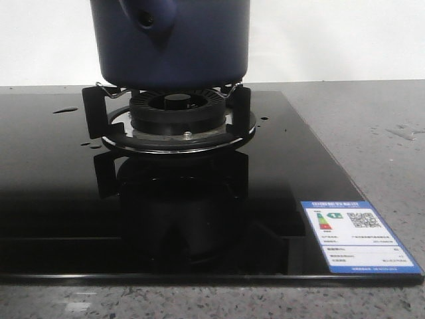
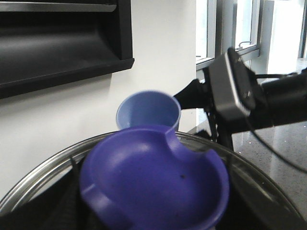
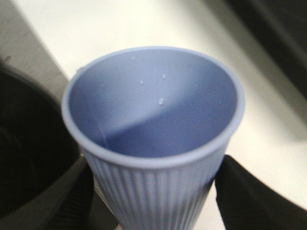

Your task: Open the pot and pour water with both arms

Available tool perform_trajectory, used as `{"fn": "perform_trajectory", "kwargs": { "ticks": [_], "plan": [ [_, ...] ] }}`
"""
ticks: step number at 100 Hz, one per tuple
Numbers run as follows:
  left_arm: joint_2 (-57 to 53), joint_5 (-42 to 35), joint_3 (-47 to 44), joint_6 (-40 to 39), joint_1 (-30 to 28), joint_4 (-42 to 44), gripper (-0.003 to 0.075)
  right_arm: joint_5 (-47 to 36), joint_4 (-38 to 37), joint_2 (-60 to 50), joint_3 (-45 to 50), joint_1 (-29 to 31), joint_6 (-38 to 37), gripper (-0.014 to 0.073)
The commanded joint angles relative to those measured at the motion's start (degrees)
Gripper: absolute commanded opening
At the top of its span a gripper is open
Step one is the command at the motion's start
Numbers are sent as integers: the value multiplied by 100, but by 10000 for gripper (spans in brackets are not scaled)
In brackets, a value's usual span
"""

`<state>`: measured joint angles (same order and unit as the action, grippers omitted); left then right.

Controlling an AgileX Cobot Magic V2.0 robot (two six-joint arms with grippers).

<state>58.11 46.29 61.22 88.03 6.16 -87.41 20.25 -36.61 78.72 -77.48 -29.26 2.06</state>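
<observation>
My left gripper (image 2: pixel 148 225) carries the glass lid (image 2: pixel 153 187), though I cannot tell its grip. The pot (image 1: pixel 170 43) sits on the burner (image 1: pixel 174 113). My right fingers (image 3: pixel 249 196) clamp the ribbed cup (image 3: pixel 153 139), a few droplets inside.

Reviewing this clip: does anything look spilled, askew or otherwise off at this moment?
Yes, minor spillage: water droplets lie on the black glass cooktop left and right of the burner, and a wet patch marks the grey counter to the right. The pot sits squarely on its supports; nothing looks damaged.
</observation>
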Motion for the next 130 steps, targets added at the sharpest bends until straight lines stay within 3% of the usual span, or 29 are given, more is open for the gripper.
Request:
{"fn": "perform_trajectory", "kwargs": {
  "ticks": [1,22,45,70,85,111,119,130],
  "plan": [
    [-5,-58,190,-35,123,-480,295,-238,205,-573,-130,298,-364,205],
    [193,-148,190,14,285,-480,295,-725,749,-1622,1080,1314,-629,205],
    [475,-173,190,23,458,-490,295,-2319,788,-2579,3396,2311,-1204,205],
    [552,-162,190,38,518,-490,295,-3962,1352,-2534,5228,2750,-1309,205],
    [552,-129,190,38,518,-490,295,-4761,1603,-2267,5732,2817,-1309,205],
    [552,-126,190,38,518,-490,295,-4480,1734,-1756,5781,2817,-1309,211],
    [552,-126,190,38,518,-490,295,-4491,1982,-1709,5781,2817,-1309,269],
    [552,-126,190,48,518,-490,295,-4785,1994,-1722,5781,2817,-1309,462]
  ]
}}
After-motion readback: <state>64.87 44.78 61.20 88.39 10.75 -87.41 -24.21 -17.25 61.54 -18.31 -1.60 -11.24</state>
